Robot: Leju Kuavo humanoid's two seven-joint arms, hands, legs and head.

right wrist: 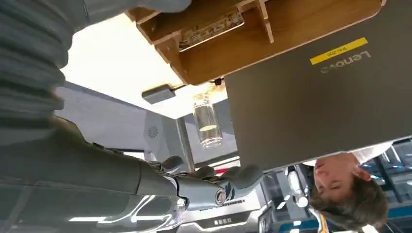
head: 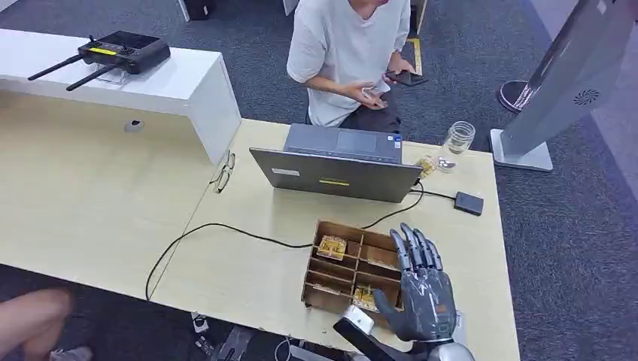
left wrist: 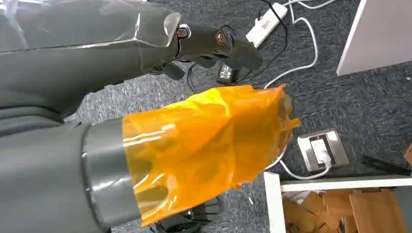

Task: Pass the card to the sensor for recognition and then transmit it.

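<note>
Card (head: 332, 247) in wooden tray (head: 320, 289), ahead-left of right hand (head: 421, 289); fingers spread, holding nothing. Risks: snagging tray dividers, thin card slipping, knocking laptop (head: 336, 174) beyond.

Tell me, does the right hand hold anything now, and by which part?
Nothing is held: the right hand hovers with its fingers spread above the wooden card box.

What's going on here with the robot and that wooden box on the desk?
The robot's right hand hovers with fingers spread over a wooden box of compartments holding cards, and it holds nothing. The box sits on the desk in front of a laptop. Across the desk a seated person handles a small item. The left hand, partly wrapped in orange film, hangs down over the carpet.
</note>
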